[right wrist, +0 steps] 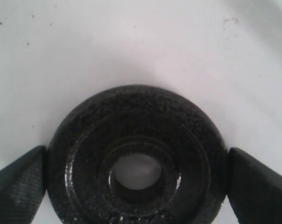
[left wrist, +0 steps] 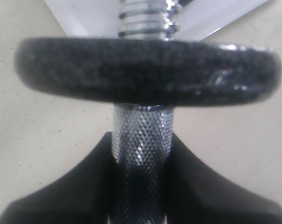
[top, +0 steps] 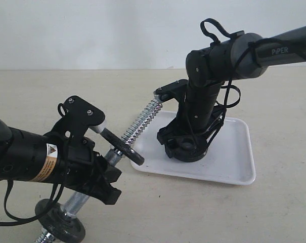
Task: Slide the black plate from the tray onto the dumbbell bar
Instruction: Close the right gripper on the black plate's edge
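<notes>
My left gripper (top: 103, 169) (left wrist: 141, 142) is shut on the knurled middle of the dumbbell bar (top: 142, 119) (left wrist: 141, 135), which slants up toward the tray (top: 233, 152). One black disc (top: 123, 146) (left wrist: 145, 70) sits on the bar just beyond the fingers. Another disc (top: 67, 228) is at the bar's lower end. The black plate (top: 187, 151) (right wrist: 136, 116) lies flat on the white tray. My right gripper (top: 185, 149) (right wrist: 137, 186) stands straight down over it, a finger (right wrist: 19, 182) against each side of its rim.
The beige tabletop (top: 244, 212) spreads around the tray. The bar's threaded upper end (top: 155, 104) reaches toward the tray's far-left corner, close to the right arm's wrist (top: 198, 96). A white wall runs behind.
</notes>
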Tool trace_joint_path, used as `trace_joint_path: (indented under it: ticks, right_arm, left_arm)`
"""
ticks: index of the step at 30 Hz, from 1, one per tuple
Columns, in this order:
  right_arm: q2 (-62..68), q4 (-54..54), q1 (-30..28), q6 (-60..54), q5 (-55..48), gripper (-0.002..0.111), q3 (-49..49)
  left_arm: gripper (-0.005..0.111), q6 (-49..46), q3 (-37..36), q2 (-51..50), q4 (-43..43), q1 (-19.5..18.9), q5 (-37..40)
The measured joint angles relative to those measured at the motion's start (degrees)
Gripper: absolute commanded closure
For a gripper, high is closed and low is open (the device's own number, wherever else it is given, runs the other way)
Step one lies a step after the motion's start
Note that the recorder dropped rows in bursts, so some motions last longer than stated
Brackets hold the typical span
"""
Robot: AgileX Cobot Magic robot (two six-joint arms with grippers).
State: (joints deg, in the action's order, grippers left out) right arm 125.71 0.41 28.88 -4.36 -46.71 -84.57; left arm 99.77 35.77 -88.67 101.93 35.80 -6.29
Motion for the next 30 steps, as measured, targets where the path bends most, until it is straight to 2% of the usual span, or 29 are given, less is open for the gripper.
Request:
trace_joint_path:
  ticks: [4, 24, 30]
  right_arm:
    - [0.0, 0.1, 0.0, -0.2, -0.1, 0.109, 0.0]
    - [-0.5, 0.3, 0.0, -1.3, -0.8, 0.108, 0.0]
    - [-3.7, 0.1, 0.2, -2.0, -3.9, 0.108, 1.9]
  left_arm:
    - [0.102, 0.0, 0.0, 0.0, 0.0, 0.0, 0.0]
    - [0.102, 0.0, 0.0, 0.0, 0.0, 0.0, 0.0]
    - [0.102, 0.0, 0.0, 0.0, 0.0, 0.0, 0.0]
